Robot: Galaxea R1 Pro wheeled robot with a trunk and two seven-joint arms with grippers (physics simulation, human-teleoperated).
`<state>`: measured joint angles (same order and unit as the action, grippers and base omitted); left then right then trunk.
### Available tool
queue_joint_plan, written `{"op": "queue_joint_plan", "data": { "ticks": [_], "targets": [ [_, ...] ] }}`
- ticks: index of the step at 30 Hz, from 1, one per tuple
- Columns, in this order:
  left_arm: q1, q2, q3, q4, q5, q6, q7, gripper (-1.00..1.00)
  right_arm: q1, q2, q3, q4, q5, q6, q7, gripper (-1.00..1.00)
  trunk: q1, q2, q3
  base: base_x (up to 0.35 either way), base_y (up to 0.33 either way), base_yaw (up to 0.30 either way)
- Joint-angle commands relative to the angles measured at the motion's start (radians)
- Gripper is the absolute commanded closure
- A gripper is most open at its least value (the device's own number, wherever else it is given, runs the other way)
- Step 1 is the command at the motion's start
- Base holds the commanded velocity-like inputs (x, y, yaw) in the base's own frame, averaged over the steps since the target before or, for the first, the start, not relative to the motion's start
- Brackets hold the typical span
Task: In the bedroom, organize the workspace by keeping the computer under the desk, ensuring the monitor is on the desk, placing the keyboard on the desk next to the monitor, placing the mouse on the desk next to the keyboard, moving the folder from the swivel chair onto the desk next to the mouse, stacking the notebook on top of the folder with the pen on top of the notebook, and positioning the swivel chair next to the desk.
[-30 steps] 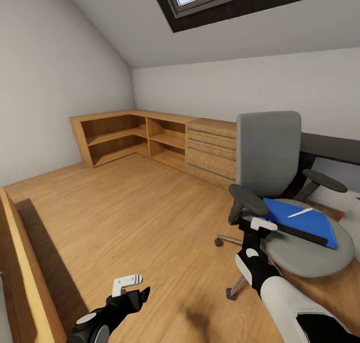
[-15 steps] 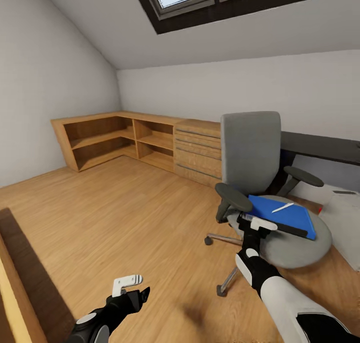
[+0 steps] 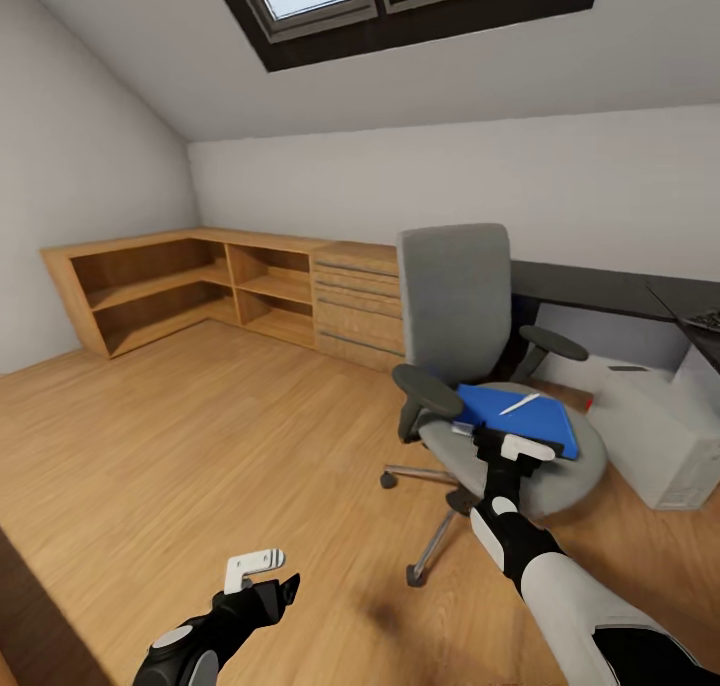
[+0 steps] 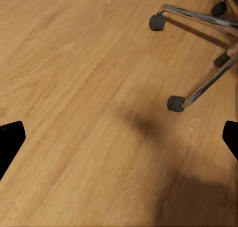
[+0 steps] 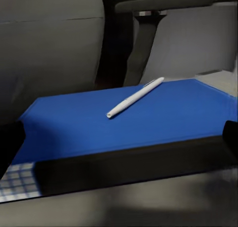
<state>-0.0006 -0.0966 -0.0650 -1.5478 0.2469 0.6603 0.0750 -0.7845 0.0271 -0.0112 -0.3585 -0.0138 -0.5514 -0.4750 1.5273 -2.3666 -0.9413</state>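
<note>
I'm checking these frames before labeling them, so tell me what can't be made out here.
- Desk: head view, cut off by the right edge; the monitor can't be found.
- Something dark at that edge: too cut off to name.
- Notebook: right wrist view, can't be made out, just the folder and pen.
- Right gripper: head view, its wrist hides the fingertips.
- Chair: hides the desk behind it.

Wood plank floor (image 3: 230, 446), bare mostly. On it: swivel chair (image 3: 470, 366) on chrome star base, grey computer (image 3: 655, 431) tower beside it, wooden shelf unit (image 3: 200, 286) along walls. On chair seat: blue folder (image 3: 520, 416), white pen (image 3: 520, 403) on top.
</note>
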Motion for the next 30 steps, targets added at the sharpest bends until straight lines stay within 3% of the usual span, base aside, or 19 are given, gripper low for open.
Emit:
{"op": "queue_joint_plan", "data": {
  "ticks": [1,30],
  "targets": [
    [0.0,0.0,0.0,-0.002,0.01,0.004,0.008,-1.0,-0.001,0.001,-0.001,0.001,-0.002,-0.004,-0.001,-1.0,0.0,0.0,0.0,0.0,0.0,-0.248],
    [0.0,0.0,0.0,-0.002,0.011,0.004,0.008,-1.0,-0.001,0.0,-0.001,0.003,-0.002,-0.004,0.001,-1.0,0.0,0.0,0.018,0.0,0.0,-0.264]
  ]
}}
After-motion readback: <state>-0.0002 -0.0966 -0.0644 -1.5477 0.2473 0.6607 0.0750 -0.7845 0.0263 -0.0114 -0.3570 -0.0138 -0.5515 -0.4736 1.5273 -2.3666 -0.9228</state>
